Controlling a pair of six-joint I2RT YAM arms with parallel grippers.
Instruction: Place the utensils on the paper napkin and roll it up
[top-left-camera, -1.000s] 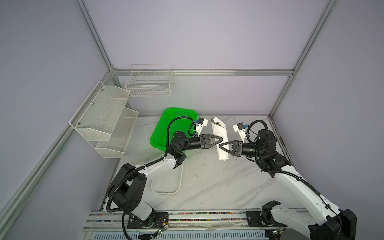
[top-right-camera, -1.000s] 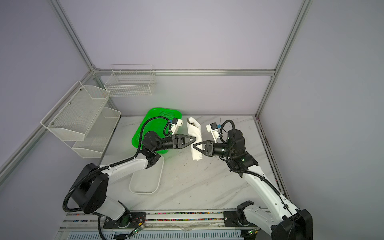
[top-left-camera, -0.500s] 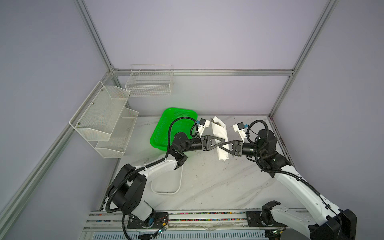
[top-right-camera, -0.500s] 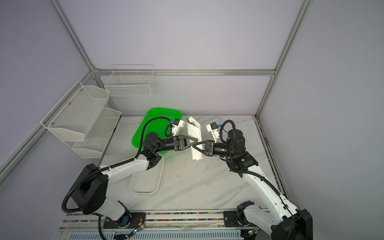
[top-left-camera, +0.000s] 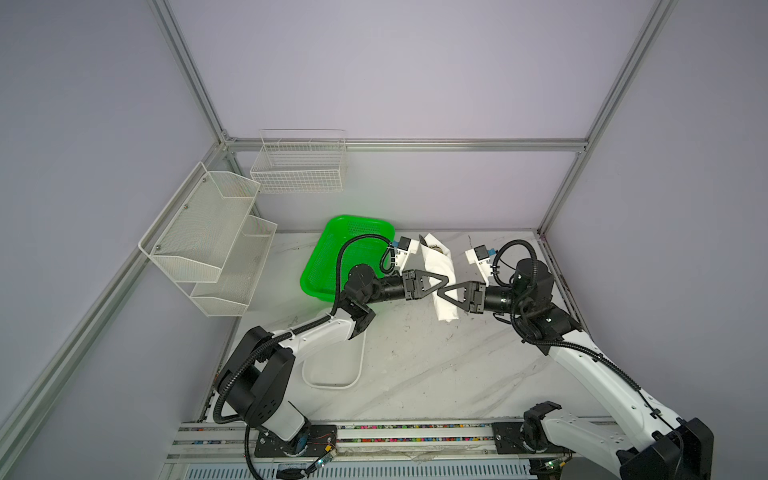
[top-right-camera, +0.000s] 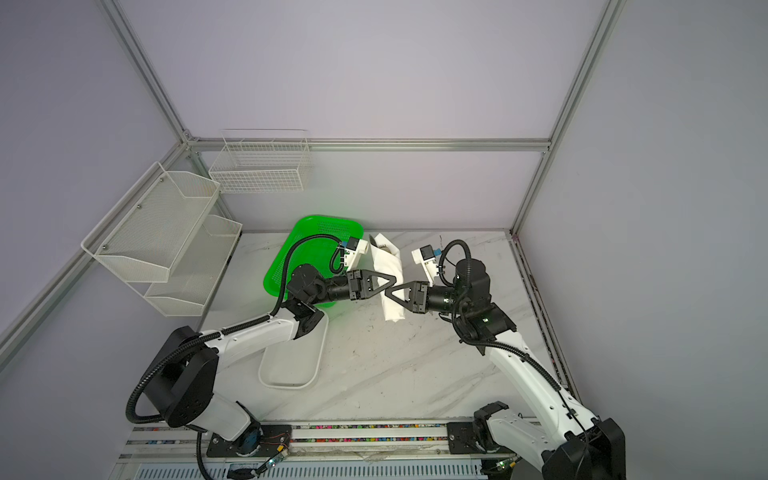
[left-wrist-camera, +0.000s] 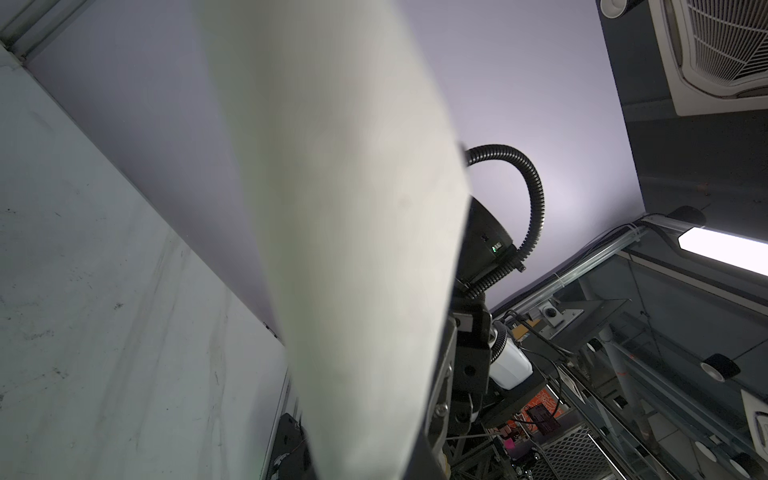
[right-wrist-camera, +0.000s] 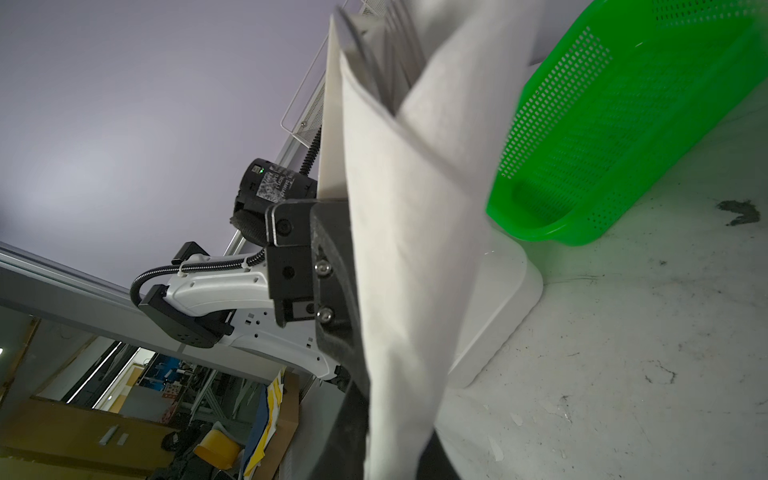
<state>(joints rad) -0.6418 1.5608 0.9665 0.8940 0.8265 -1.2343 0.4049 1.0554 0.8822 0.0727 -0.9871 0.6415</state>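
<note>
Paper napkin rolled around utensils, tips protruding, near green basket.

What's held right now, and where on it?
The rolled paper napkin, utensils inside, pinched mid-length by the left gripper and right gripper from opposite sides.

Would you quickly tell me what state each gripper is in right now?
Left gripper: at the rolled paper napkin, jaws nearly shut on it.
Right gripper: shut on the paper napkin.
</note>
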